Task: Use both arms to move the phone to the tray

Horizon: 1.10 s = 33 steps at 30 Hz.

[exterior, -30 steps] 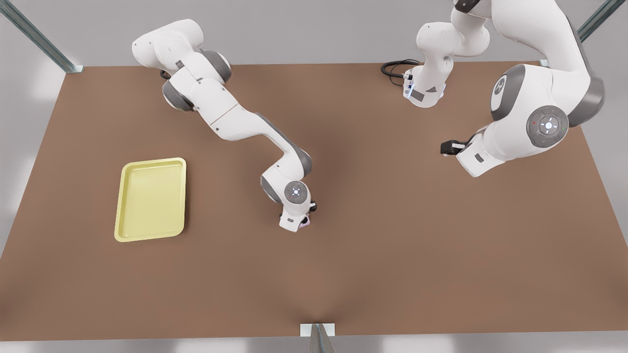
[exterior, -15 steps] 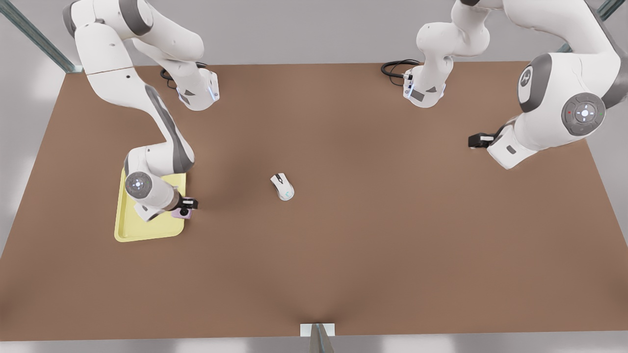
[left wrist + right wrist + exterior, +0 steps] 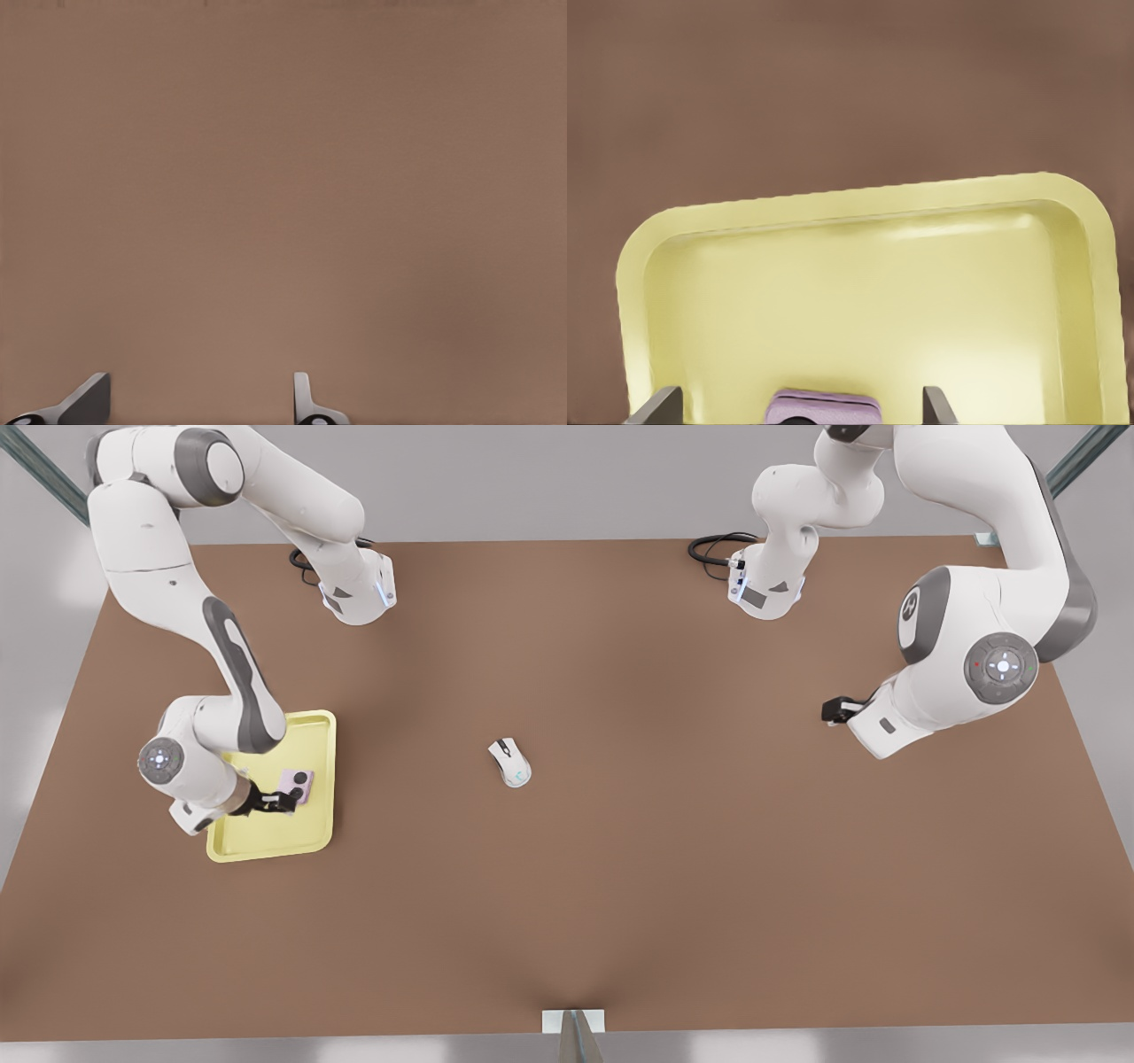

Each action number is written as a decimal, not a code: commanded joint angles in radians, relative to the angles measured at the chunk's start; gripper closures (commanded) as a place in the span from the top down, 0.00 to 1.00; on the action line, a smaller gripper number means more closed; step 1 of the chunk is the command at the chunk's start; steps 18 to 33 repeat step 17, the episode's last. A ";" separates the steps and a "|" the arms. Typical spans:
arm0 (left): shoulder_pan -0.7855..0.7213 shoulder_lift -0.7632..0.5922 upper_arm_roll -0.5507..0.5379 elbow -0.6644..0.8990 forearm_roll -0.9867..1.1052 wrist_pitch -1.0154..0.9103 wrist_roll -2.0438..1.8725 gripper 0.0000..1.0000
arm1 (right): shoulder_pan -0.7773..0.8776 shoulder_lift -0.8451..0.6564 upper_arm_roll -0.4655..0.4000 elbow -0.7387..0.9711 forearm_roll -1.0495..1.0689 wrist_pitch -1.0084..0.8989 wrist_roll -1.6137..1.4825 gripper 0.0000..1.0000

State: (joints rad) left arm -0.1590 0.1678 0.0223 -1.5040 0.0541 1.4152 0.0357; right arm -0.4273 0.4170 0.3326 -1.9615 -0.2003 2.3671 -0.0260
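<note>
The pale pink phone point(image 3: 298, 786) lies flat inside the pale yellow tray point(image 3: 266, 849) at the front view's left, its two black circles facing up. My right gripper point(image 3: 282, 802) hovers over the tray just beside the phone, open. In the right wrist view the phone point(image 3: 824, 405) sits between the spread fingers point(image 3: 664, 405) with a gap on each side, over the tray point(image 3: 859, 292). My left gripper point(image 3: 833, 710) waits above bare table at the front view's right, open with nothing between its fingers point(image 3: 301, 398).
A white computer mouse point(image 3: 511, 763) rests on the brown table point(image 3: 673, 850) near the middle. The two arm bases point(image 3: 359, 593) point(image 3: 766, 589) stand at the back edge, with a black cable point(image 3: 713, 547) beside one. Metal frame posts mark the table's corners.
My right gripper carried the phone from the tray's edge to over its inside and opened; the phone now lies in the tray. The left arm shifted slightly toward the front view's left.
</note>
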 commanded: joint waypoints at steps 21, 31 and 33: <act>-0.001 -0.004 0.001 0.001 0.003 -0.002 0.046 1.00 | 0.456 -0.280 -0.290 0.335 0.128 -0.652 0.118 1.00; -0.001 -0.004 0.001 0.001 0.003 -0.002 0.046 1.00 | 0.456 -0.280 -0.290 0.335 0.128 -0.652 0.118 1.00; -0.001 -0.004 0.001 0.001 0.003 -0.002 0.046 1.00 | 0.456 -0.280 -0.290 0.335 0.128 -0.652 0.118 1.00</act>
